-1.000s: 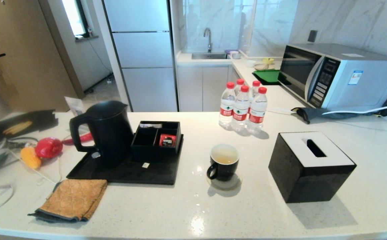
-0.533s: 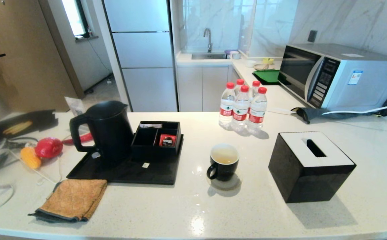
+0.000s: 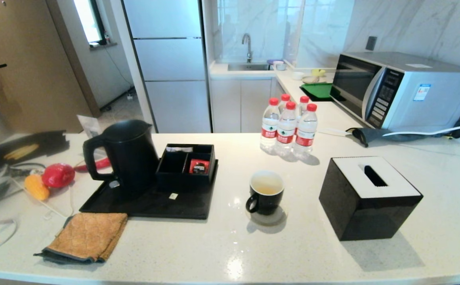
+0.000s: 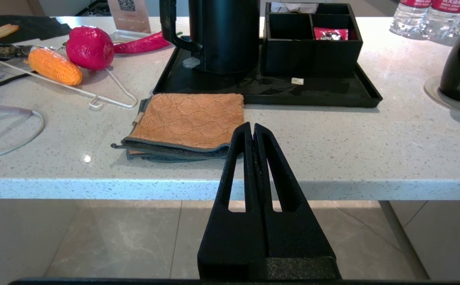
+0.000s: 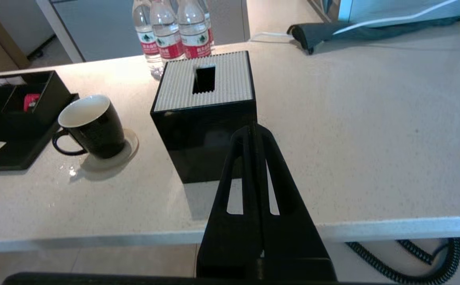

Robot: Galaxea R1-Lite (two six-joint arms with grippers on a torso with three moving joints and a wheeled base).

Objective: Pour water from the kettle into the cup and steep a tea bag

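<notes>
Counter: white speckled kitchen worktop point(image 3: 222, 253) with a fridge and sink behind it.
Left gripper point(image 4: 252, 130): parked off the counter's near edge, fingers pressed together, holding nothing; the orange cloth point(image 4: 188, 118) lies just ahead of it.
Right gripper point(image 5: 254, 132): parked off the near edge too, fingers together and empty, with the tissue box point(image 5: 204, 111) directly ahead.
Kettle point(image 3: 125, 156): upright on the black tray point(image 3: 150, 204), well ahead of the left gripper, beyond the cloth.
Cup point(image 3: 266, 193): on its coaster, ahead and left of the right gripper, beside the tissue box; pale water point(image 3: 266, 189) shows inside.
Tea bag: not visible in any view; only a small white tag point(image 3: 173, 196) lies on the tray, and I cannot tell whether it belongs to it.
Risk: the water looks barely coloured, so steeping may be unfinished. A reach from the right could clip the tissue box or nudge the cup and spill it.
</notes>
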